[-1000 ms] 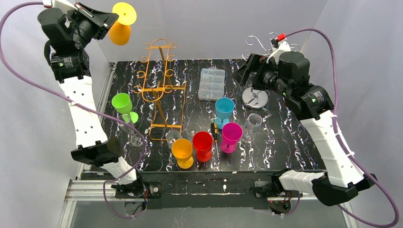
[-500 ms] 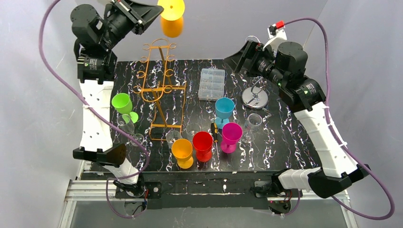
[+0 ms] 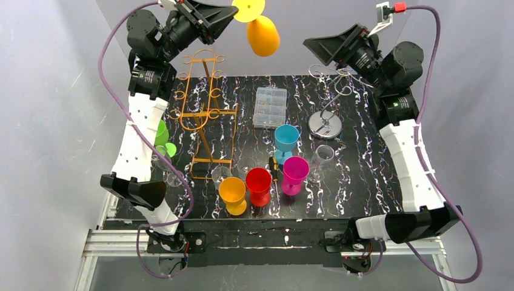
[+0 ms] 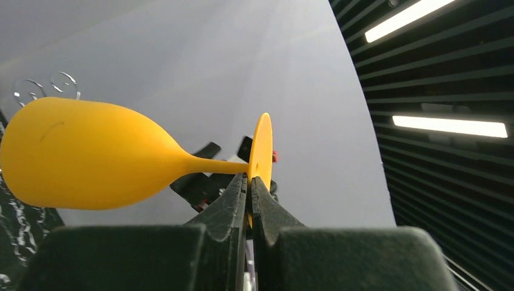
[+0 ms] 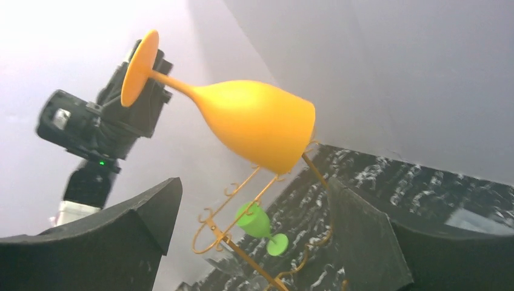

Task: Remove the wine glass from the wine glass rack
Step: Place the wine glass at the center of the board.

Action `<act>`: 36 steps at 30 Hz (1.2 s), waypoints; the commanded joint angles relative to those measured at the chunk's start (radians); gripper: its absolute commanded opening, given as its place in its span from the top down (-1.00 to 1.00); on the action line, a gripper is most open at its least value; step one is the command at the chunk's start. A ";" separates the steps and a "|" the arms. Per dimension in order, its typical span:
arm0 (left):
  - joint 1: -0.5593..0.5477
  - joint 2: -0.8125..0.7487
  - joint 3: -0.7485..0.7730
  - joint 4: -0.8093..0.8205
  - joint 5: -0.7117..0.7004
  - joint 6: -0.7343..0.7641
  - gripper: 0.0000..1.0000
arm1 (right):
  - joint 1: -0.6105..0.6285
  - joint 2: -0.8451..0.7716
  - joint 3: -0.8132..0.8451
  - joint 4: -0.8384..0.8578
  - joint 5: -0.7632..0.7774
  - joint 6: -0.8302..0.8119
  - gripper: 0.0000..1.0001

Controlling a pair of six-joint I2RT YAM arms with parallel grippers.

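My left gripper (image 3: 235, 12) is shut on the round foot of a yellow-orange wine glass (image 3: 263, 34). It holds the glass tilted, high above the back of the table, off the orange wire rack (image 3: 203, 109). In the left wrist view the closed fingertips (image 4: 250, 182) pinch the foot, and the bowl (image 4: 85, 154) points left. My right gripper (image 3: 316, 45) is open and empty, raised at the back right and facing the glass. The right wrist view shows the glass (image 5: 254, 121) above and beyond the open jaws of my right gripper (image 5: 251, 224), apart from them.
A silver wire rack (image 3: 327, 115) stands at the back right. A clear plastic box (image 3: 270, 107) lies mid-back. Green (image 3: 160, 136), orange (image 3: 233, 193), red (image 3: 259, 183), magenta (image 3: 295, 173) and blue (image 3: 286, 139) glasses and a clear glass (image 3: 323, 156) stand on the table.
My left arm has swung the yellow-orange glass rightward from the far left to above the table's back centre. My right arm has risen and turned toward the glass.
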 commanded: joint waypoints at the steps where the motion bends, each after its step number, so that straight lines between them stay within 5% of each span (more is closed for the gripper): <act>1: -0.037 -0.029 -0.005 0.111 0.002 -0.118 1.00 | -0.107 0.042 -0.089 0.482 -0.243 0.314 -0.97; 6: -0.082 -0.002 -0.034 0.230 -0.002 -0.258 1.00 | -0.130 0.063 -0.145 0.691 -0.285 0.482 -0.97; 22: -0.136 0.092 0.048 0.341 -0.017 -0.403 1.00 | -0.136 0.088 -0.195 0.918 -0.280 0.672 -0.90; 36: -0.135 0.073 0.026 0.385 -0.024 -0.425 1.00 | -0.139 0.103 -0.211 0.903 -0.274 0.668 -0.85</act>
